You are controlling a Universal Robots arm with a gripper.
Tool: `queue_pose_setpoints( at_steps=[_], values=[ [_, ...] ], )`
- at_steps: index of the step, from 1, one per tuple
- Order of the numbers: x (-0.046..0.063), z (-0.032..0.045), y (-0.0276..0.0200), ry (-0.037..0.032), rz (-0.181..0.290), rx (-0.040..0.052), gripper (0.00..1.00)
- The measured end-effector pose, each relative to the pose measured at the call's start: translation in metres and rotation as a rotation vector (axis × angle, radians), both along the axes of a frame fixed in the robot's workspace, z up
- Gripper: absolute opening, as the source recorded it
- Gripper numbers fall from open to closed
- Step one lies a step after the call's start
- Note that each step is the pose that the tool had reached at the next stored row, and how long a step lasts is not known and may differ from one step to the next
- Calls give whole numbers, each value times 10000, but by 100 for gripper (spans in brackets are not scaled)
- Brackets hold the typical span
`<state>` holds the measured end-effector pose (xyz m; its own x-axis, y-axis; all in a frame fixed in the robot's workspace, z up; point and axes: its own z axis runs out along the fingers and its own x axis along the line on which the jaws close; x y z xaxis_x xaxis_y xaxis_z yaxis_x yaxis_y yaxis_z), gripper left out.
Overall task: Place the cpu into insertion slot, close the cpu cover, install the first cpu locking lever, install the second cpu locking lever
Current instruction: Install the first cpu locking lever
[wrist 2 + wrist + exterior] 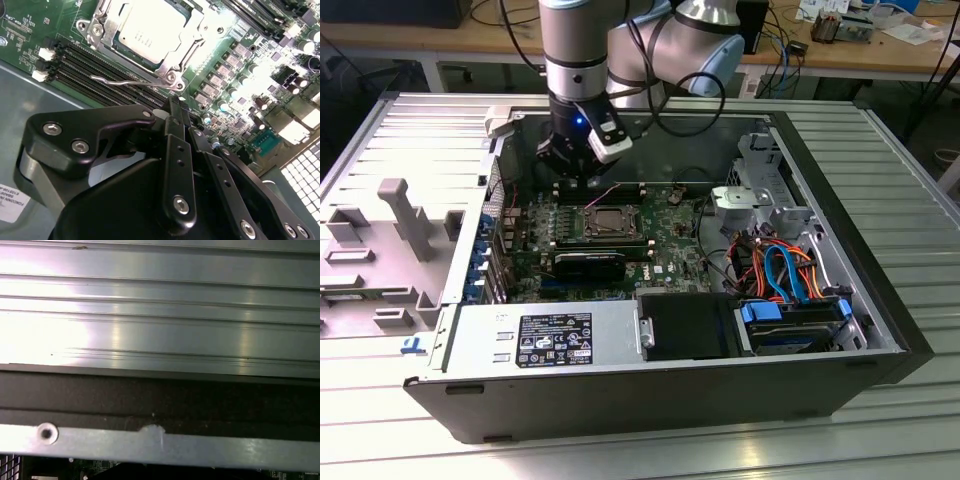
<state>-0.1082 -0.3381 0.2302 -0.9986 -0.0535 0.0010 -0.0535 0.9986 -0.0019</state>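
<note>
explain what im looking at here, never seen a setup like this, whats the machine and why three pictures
This is a robot arm working inside an opened desktop computer case that lies on its side on a ribbed metal table. The exterior view comes from a camera off the arm and shows the whole scene. The two wrist views come from cameras riding on the arm itself.

The gripper, the arm's black claw, hangs above the green motherboard, close to the insertion slot. In the second wrist view the gripper looks closed and empty. The cpu already sits in the slot with the cpu cover down around it, and a wire locking lever lies beside the socket.

The first wrist view faces the case's metal edge and the table.
</note>
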Motion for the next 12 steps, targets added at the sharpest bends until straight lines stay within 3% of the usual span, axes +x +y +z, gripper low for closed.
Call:
queue_pose_setpoints(
  at_steps=[12],
  values=[
    [92, -22, 0, 1, -3, -2, 11]
  ],
)
